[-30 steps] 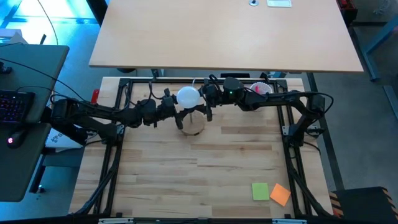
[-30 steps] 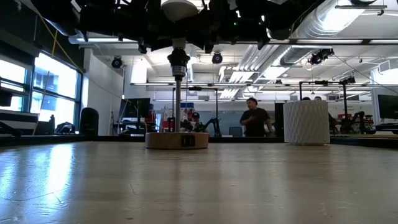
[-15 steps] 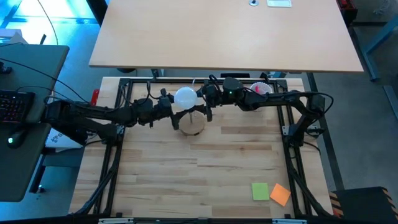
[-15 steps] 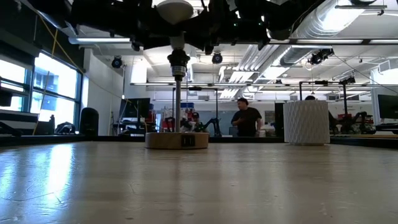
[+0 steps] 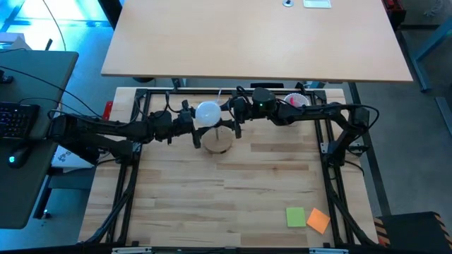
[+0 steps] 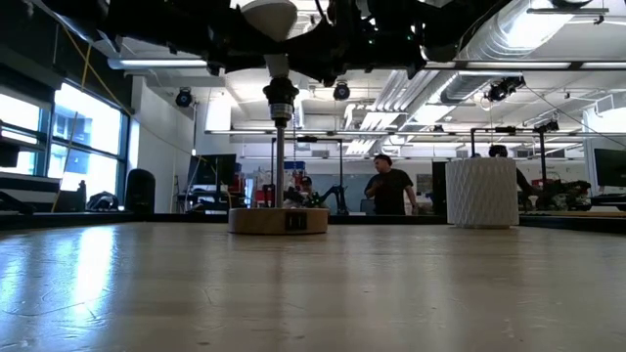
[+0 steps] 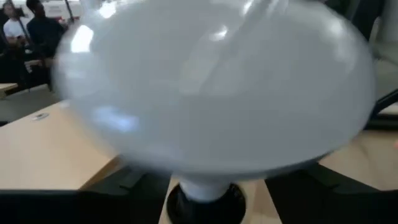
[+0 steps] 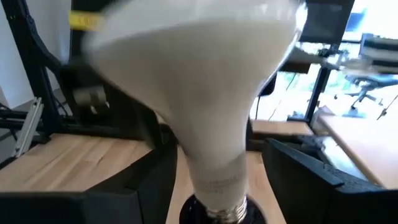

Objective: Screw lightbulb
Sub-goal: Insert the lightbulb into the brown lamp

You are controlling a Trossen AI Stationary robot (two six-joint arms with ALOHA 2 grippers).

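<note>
We count one lightbulb (image 5: pixel 208 112) over one wooden stand (image 5: pixel 217 143); two hands: left hand (image 5: pixel 195 121), right hand (image 5: pixel 227 113) flank globe, grip unclear.

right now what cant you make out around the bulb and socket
- How far the bulb is threaded: right wrist view cuts the socket at the picture's edge.
- Either arm's jaws on the bulb: high view too small, low view crops the bulb at the top.
- Cup contents: wall hides them.
</note>
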